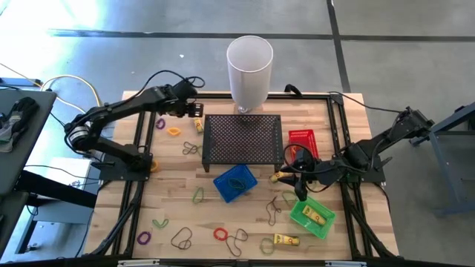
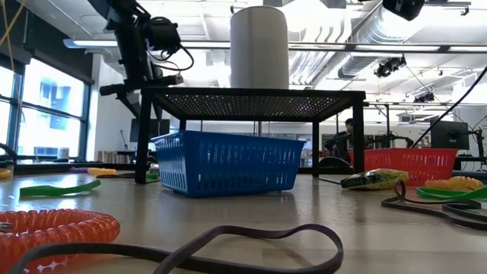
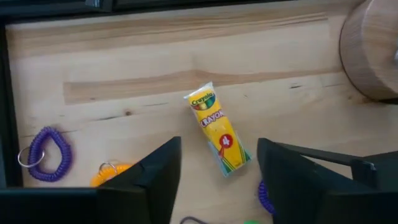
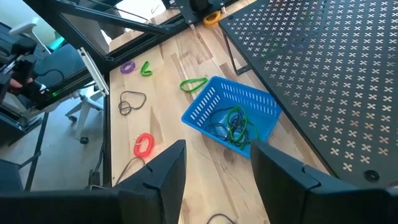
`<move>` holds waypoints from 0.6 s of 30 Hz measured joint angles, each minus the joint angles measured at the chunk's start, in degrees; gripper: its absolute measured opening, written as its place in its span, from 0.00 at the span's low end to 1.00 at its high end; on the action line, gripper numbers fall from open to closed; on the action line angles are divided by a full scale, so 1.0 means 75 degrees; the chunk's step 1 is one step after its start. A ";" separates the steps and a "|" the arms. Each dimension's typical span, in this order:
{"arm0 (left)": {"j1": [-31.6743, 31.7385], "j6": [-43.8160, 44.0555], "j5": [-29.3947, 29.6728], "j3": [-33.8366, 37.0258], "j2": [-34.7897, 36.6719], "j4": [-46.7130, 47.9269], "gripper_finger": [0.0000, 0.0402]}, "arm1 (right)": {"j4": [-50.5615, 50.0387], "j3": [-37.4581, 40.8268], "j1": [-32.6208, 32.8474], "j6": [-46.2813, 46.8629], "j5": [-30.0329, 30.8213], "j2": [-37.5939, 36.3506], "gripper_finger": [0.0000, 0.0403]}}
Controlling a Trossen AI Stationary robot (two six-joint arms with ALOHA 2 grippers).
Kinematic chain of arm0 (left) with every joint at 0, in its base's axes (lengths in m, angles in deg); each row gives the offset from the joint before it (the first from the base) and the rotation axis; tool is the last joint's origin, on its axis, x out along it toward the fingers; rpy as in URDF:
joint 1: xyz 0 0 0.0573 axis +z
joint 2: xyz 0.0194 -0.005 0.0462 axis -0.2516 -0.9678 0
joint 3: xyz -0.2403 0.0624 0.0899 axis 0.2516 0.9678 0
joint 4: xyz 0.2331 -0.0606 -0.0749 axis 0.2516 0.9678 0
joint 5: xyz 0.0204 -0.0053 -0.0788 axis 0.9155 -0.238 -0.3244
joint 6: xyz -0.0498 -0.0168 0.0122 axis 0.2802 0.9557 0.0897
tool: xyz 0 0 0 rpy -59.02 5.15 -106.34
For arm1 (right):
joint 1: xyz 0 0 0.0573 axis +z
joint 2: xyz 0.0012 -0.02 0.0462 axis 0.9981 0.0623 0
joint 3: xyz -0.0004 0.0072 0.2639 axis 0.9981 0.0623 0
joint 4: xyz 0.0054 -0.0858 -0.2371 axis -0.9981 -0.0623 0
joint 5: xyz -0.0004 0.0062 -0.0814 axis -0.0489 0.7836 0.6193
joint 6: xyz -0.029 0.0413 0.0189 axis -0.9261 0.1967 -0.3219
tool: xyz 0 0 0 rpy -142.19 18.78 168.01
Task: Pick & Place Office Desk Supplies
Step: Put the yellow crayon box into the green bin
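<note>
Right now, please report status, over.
Left pincer open above crayon pack. Right pincer open, empty, near blue basket. Nothing blocking.

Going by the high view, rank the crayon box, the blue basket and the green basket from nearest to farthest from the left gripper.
1. Crayon box: just below the left gripper, beside the mesh stand.
2. Blue basket: mid-table.
3. Green basket: far right.

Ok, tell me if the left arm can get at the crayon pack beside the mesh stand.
Probably yes. The left gripper hangs open right over the crayon pack, which lies flat on bare table with nothing covering it.
</note>
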 joint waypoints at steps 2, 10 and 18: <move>0.0001 0.0088 -0.0050 0.0000 -0.0084 0.0008 0.58 | -0.0011 0.0000 -0.0001 0.0000 0.0000 0.0000 0.41; 0.0152 0.1130 -0.0114 0.0000 -0.0752 -0.0019 0.65 | -0.0013 0.0000 0.0000 0.0000 -0.0007 0.0000 0.41; 0.0436 0.1410 -0.0880 -0.0002 -0.1739 -0.0552 0.65 | -0.0020 0.0000 -0.0001 0.0003 -0.0029 0.0000 0.41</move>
